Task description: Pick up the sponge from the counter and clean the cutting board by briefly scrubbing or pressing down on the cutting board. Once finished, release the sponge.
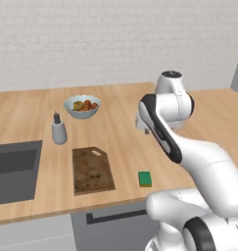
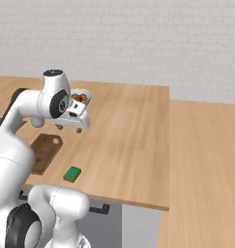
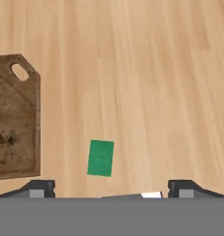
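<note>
The gripper [image 3: 111,190] hangs with its jaws spread wide and empty, high above the counter [image 3: 155,69]. The sponge [image 3: 100,158] lies below it, beside the cutting board [image 3: 14,120]. The reach is only beginning; next it must descend over the sponge.

A fruit bowl [image 1: 82,107] stands behind a grey soap dispenser [image 1: 59,129] by the sink [image 1: 12,171].

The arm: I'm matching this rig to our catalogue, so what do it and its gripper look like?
The glossy white arm is built of rounded, bulbous segments with black bands at the joints and a black stripe along one link. A dark cap tops its uppermost joint. The gripper has two small dark grey, blocky finger tips. No cables are visible.
</note>
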